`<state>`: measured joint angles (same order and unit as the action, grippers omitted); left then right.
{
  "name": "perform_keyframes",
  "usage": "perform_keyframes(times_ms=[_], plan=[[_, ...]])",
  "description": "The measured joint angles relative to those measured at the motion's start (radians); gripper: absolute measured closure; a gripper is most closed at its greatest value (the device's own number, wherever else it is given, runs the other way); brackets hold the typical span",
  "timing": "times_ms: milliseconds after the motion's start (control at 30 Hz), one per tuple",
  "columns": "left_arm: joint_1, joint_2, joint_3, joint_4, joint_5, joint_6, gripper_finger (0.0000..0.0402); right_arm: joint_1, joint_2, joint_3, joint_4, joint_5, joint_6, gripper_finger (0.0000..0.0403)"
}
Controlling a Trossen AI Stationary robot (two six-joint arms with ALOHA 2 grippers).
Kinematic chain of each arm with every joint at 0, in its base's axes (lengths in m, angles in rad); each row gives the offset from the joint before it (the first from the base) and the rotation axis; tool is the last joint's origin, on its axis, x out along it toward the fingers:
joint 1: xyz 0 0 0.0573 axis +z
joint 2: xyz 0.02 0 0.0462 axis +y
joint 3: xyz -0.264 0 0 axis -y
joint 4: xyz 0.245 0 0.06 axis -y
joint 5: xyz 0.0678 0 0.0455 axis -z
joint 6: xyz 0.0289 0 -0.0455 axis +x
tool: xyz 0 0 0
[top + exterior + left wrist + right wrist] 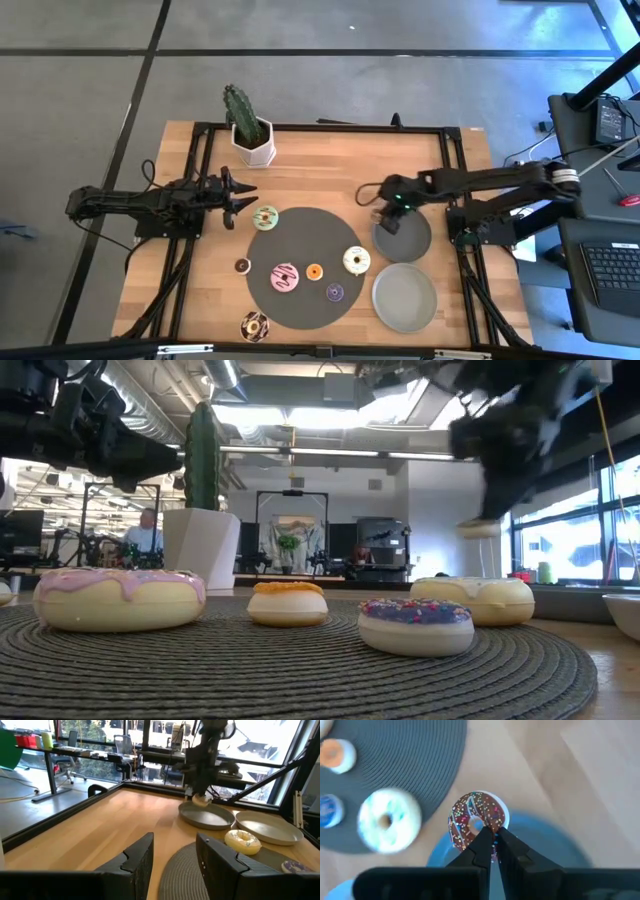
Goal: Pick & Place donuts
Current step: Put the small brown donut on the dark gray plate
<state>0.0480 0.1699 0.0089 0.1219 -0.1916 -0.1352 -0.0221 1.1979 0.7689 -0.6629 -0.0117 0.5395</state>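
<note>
My right gripper (388, 216) is shut on a chocolate-sprinkled donut (476, 820) above the farther grey plate (416, 240); the donut also shows in the low view (480, 530). My left gripper (243, 196) is open and empty, just left of a pale green donut (265, 217) that lies on the far left part of the dark round mat (305, 235). A pink donut (285, 277), a cream donut (356, 261), an orange mini (314, 271) and a purple mini (335, 293) also lie flat on the mat. My right gripper pinches the donut's ring near the hole between its two fingertips (485, 840). The fingers come from above, pointing down. The donut hangs about level, icing up, lifted clear just above the plate.
A second grey plate (405, 298) lies nearer the front right. A brown mini donut (242, 265) and a chocolate-sprinkled donut (254, 325) lie on the wood left of the mat. A potted cactus (248, 128) stands at the far edge.
</note>
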Motion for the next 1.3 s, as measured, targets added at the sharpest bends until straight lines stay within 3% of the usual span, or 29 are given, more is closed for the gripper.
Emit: perform_keyframes(times_ms=[133,400,667,1067,1300], plan=[[0.000,0.000,0.000,-0.010,-0.022,0.000,0.0258,0.090,-0.087,-0.044,-0.113,0.075,0.194,0.0376],[0.000,0.000,0.000,-0.010,-0.083,0.000,0.0258,0.158,-0.118,-0.207,-0.084,0.123,0.397,0.0377],[0.000,0.000,0.000,-0.010,-0.080,0.000,0.0258,0.158,-0.118,-0.309,0.017,0.125,0.403,0.0377],[0.000,0.001,0.000,-0.010,-0.080,0.000,0.0258,0.157,-0.118,-0.310,0.037,0.126,0.394,0.0375],[0.000,0.001,0.000,-0.010,-0.080,0.000,0.0258,0.157,-0.118,-0.310,0.036,0.175,0.392,0.0325]])
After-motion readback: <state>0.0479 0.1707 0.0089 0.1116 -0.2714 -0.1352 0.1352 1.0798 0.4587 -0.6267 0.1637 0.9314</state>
